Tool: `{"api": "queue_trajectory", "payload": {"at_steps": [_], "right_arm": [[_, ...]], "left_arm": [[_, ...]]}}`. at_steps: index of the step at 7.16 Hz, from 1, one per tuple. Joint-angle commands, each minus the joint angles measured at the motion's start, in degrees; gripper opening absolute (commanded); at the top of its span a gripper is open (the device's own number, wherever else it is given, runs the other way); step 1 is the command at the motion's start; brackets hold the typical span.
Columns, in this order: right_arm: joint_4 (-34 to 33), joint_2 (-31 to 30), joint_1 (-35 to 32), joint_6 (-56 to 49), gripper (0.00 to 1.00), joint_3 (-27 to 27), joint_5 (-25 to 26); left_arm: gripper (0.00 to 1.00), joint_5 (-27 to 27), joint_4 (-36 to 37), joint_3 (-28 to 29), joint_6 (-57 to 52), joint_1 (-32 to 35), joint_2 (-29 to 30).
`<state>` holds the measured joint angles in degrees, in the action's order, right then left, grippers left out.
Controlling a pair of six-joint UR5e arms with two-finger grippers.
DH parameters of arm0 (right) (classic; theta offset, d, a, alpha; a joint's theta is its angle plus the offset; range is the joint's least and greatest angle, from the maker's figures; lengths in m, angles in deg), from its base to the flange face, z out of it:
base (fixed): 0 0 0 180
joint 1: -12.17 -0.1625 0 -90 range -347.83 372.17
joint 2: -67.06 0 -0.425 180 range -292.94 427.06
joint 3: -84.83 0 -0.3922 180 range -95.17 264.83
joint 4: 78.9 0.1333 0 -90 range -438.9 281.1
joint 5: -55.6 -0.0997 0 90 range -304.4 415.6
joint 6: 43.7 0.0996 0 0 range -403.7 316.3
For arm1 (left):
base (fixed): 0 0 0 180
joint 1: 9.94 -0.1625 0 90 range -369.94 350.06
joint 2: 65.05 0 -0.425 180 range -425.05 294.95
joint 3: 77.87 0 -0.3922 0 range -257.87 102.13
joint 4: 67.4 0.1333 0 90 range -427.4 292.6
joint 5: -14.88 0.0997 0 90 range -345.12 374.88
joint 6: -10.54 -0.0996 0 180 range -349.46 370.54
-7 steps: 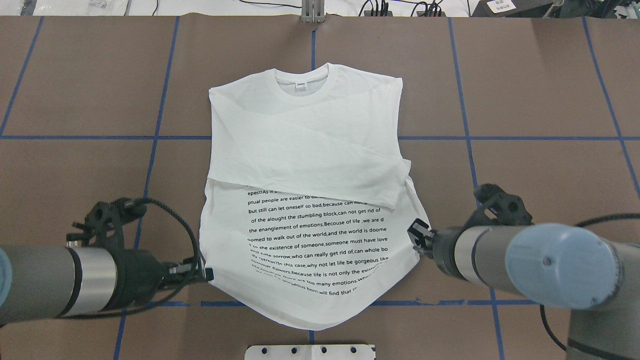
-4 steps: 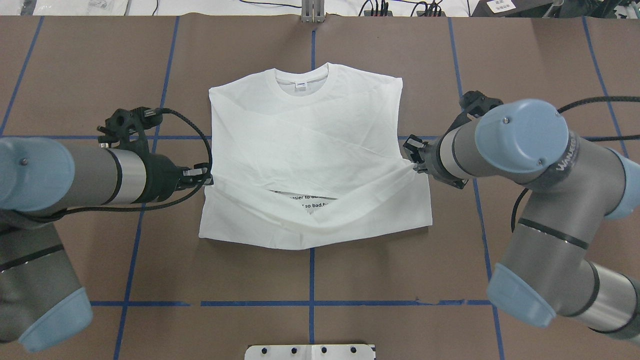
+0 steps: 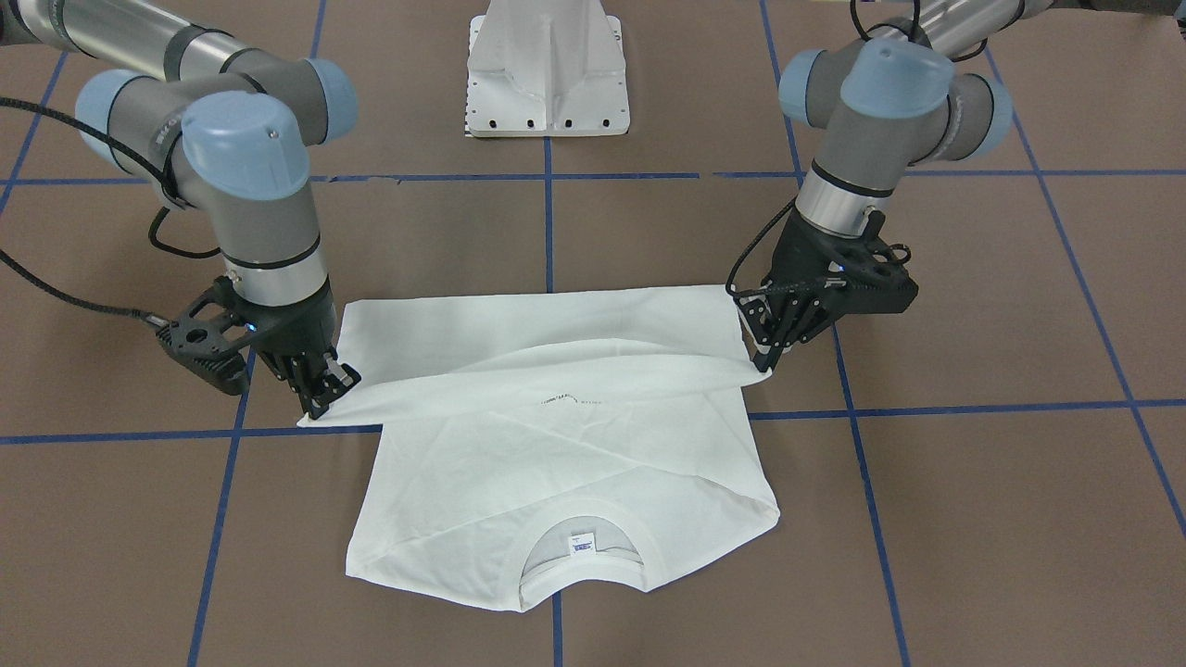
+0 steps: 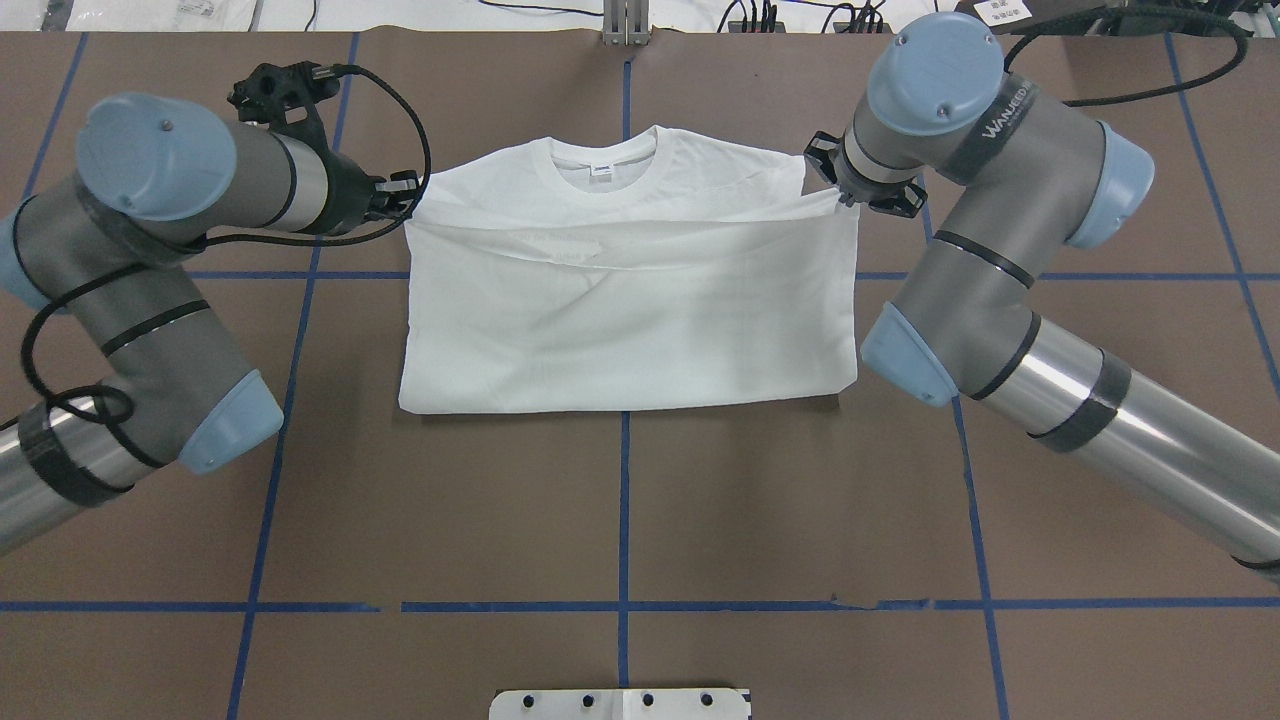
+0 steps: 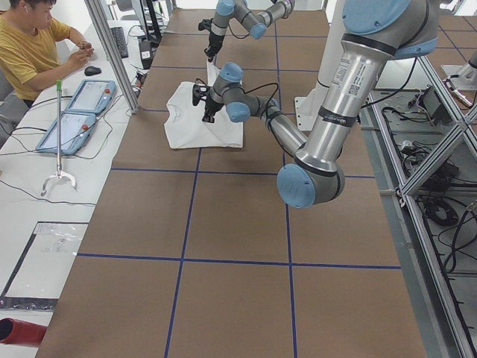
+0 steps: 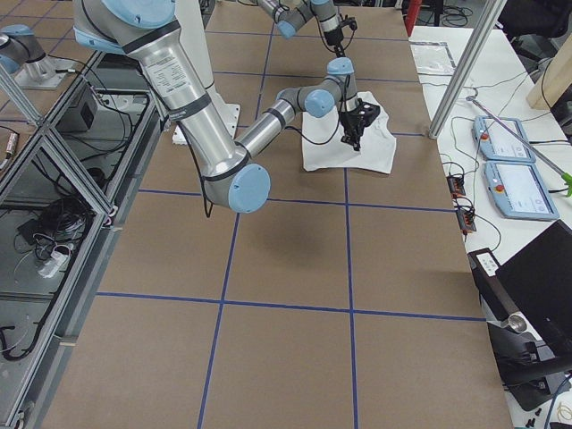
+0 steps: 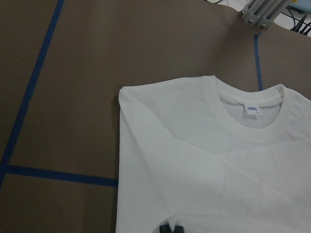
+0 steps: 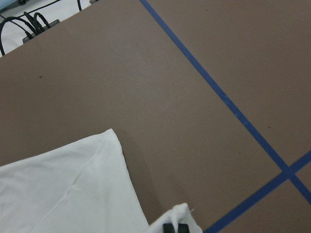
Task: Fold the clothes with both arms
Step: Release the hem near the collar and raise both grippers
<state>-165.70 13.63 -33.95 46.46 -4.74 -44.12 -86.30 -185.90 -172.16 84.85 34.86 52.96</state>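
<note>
The shirt (image 4: 630, 320) was being folded in half toward the table (image 4: 640, 520) edge opp. the robot. L gripper (image 4: 405, 195) & R gripper (image 4: 830, 190) were clamped on its hem corners.

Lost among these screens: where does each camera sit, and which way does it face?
Front: across the table, facing the robot; left arm, right arm.
Overhead: behind the robot, looking down; both arms.
Left side: table's end; left arm nearest.
Right side: other end; right arm nearest.
Left wrist: over the collar; fingertips.
Right wrist: over table; fingertips.
All share the shirt.
</note>
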Motion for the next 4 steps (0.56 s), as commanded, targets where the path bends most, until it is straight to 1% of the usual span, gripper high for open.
{"api": "queue_trajectory", "payload": {"at_steps": [1,2,4], "right_arm": [[9.8,6.6,-0.9,-0.2,0.0,15.7,0.1],[11.1,9.8,-0.8,-0.2,0.0,20.5,0.1],[13.2,11.6,-0.9,-0.2,0.0,24.3,0.7]], "left_arm": [[0.0,0.4,-13.9,16.7,-0.2,1.6,5.1],[0.0,0.6,-15.7,18.5,-0.2,1.6,5.2],[0.0,1.8,-15.7,19.0,-0.2,2.0,5.4]]}}
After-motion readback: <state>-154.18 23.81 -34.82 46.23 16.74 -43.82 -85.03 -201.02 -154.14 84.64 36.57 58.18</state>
